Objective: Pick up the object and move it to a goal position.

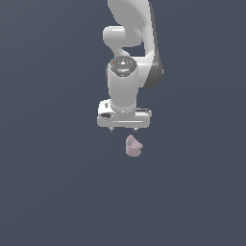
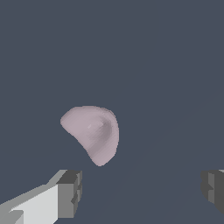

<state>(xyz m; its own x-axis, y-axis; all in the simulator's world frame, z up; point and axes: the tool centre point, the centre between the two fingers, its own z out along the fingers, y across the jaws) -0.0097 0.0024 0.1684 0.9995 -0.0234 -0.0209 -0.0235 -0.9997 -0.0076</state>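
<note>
The object is a small pale pink-mauve lump with rounded lobes, lying on the dark grey floor just in front of the white arm. In the wrist view the object shows as a rounded wedge ahead of the fingers. My gripper hangs above and just behind it, only short finger stubs showing under the white hand. The gripper is open: its two dark pads stand far apart, one finger on one side and the other at the frame edge. Nothing lies between them, and they do not touch the object.
A plain dark grey surface surrounds the arm on every side. No other objects, containers or edges show in either view.
</note>
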